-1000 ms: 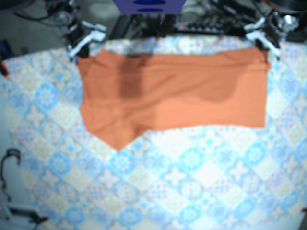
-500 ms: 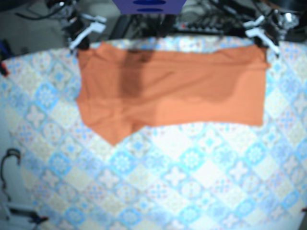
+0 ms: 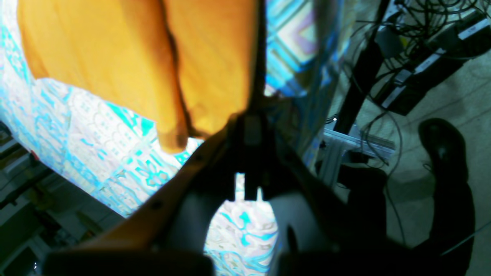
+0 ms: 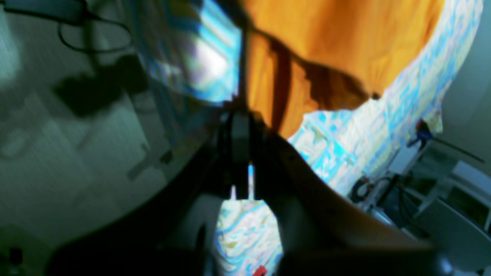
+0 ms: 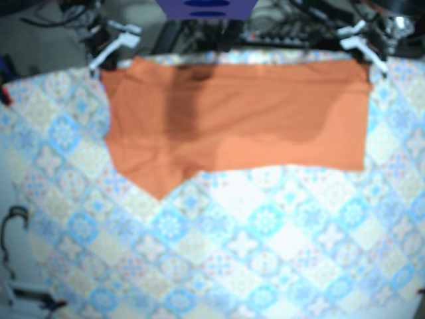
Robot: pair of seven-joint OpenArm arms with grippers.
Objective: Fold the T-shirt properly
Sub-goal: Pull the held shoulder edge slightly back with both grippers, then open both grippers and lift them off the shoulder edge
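Note:
The orange T-shirt (image 5: 232, 119) lies as a wide folded band across the far part of the patterned tablecloth (image 5: 265, 252), with one point hanging lower at the front left. My left gripper (image 5: 364, 56) is shut on its far right corner. My right gripper (image 5: 106, 60) is shut on its far left corner. In the left wrist view the jaws (image 3: 256, 103) pinch the T-shirt (image 3: 115, 57) at its edge. The right wrist view shows the same on the other side: gripper (image 4: 241, 103) closed on the T-shirt (image 4: 345, 46).
Both held corners sit at the table's far edge. Behind it are cables and black equipment (image 5: 279, 30) and a blue-purple block (image 5: 206, 8). A dark shoe (image 3: 445, 153) stands on the floor beside the table. A black cable (image 5: 13, 226) loops at the left edge.
Both grippers have pulled the shirt's top edge toward the far edge of the table. The whole shirt has slid that way, and the right gripper has also moved slightly outward.

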